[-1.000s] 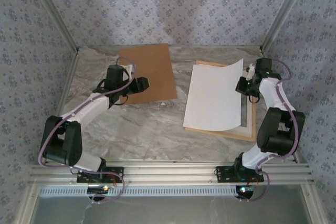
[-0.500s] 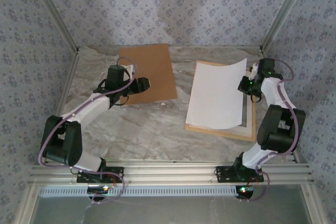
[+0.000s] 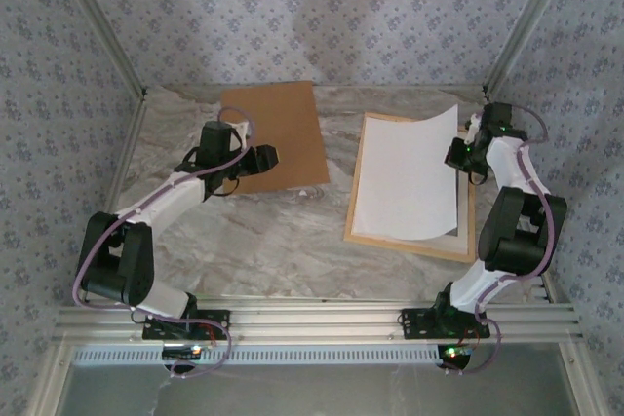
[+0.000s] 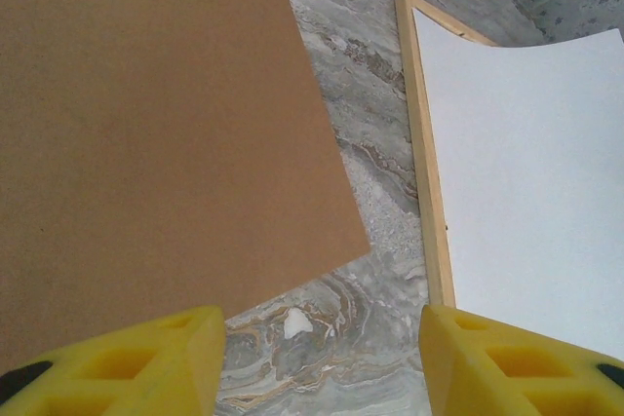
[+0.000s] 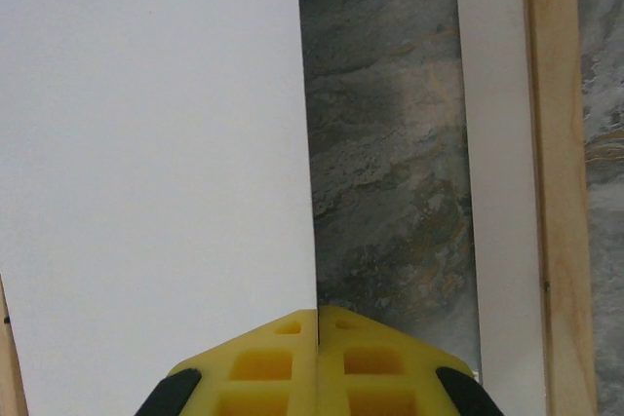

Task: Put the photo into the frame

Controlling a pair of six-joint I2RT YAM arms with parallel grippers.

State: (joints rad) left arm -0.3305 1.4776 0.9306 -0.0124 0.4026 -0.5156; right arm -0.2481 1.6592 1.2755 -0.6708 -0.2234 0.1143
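"What had changed since a second before?"

"The photo (image 3: 408,174) had slid rightward with the right gripper (image 3: 458,155). That uncovered the left rail of the frame (image 3: 409,246), and the sheet sat more squarely over it. The left arm had not moved."

"How was the right gripper holding it?"

"Clamped tight on the photo's right edge. From the right wrist, the two yellow fingers of the right gripper (image 5: 317,323) met with the sheet's edge running straight into their seam. The photo (image 5: 146,143) spread away to the left of them, blank white back upward."

"And where did the sheet lie?"

"Over the frame. Its near edge was down by the near rail, and its far right corner curled up just beside the gripper. Right of the gripped edge, a strip of the table (image 5: 390,143) showed through the opening. Beyond that came the white mat border (image 5: 492,143), then the frame's wooden rail (image 5: 556,143)."

"The left gripper?"

"The left gripper (image 3: 263,156) hung over the near part of the brown backing board (image 3: 278,133), jaws partly apart and holding nothing. In its wrist view the left gripper (image 4: 317,358) straddled bare marble by the board's near corner. The backing board (image 4: 146,114) lay flat, apart from the frame (image 4: 424,172), and the photo (image 4: 526,172) lay past that rail."
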